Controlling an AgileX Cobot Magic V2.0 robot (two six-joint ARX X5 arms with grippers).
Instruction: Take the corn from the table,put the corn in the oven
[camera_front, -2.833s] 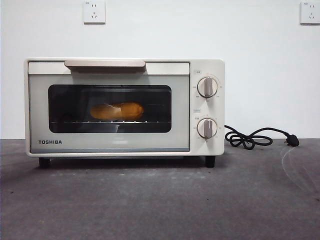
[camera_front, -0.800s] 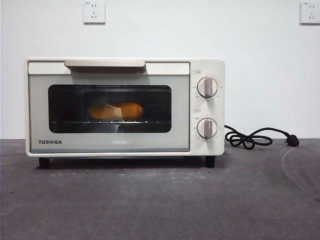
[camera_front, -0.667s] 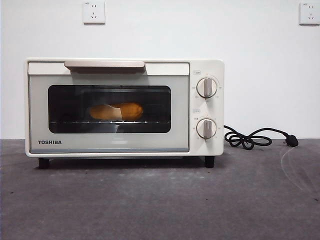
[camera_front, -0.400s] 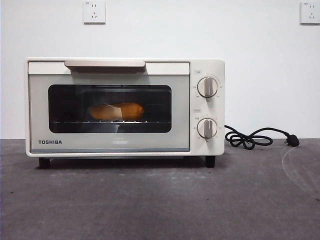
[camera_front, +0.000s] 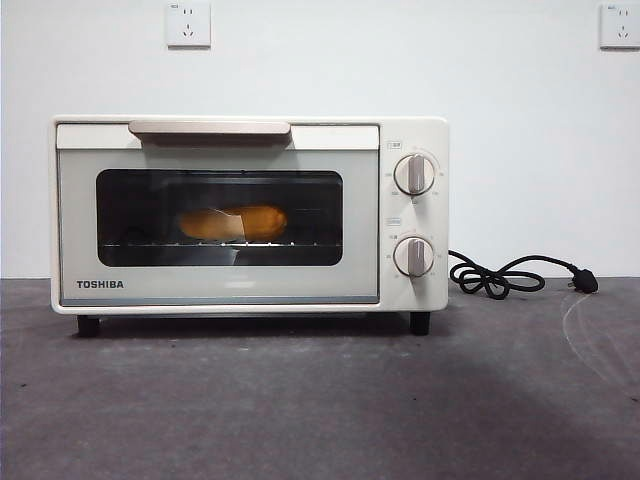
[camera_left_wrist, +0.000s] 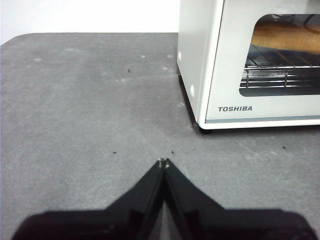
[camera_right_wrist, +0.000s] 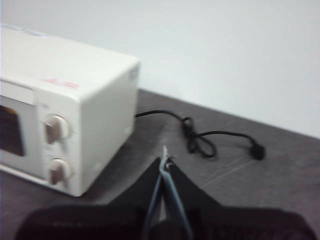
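The corn (camera_front: 233, 222) lies on the rack inside the closed oven (camera_front: 250, 212); both grippers' jaws are closed, empty.

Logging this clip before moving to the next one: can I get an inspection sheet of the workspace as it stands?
Surface: table, dark grey, rough.
Job's things: corn lies on the rack inside the oven; door closed.
Clutter: nothing seen.
Grippers: left gripper shut, empty, above the table in front of the oven; right gripper shut, empty, near the oven's knob end.
Cables: black cord looped on the table beside the oven, plug loose.
Surroundings: white wall, two wall sockets.
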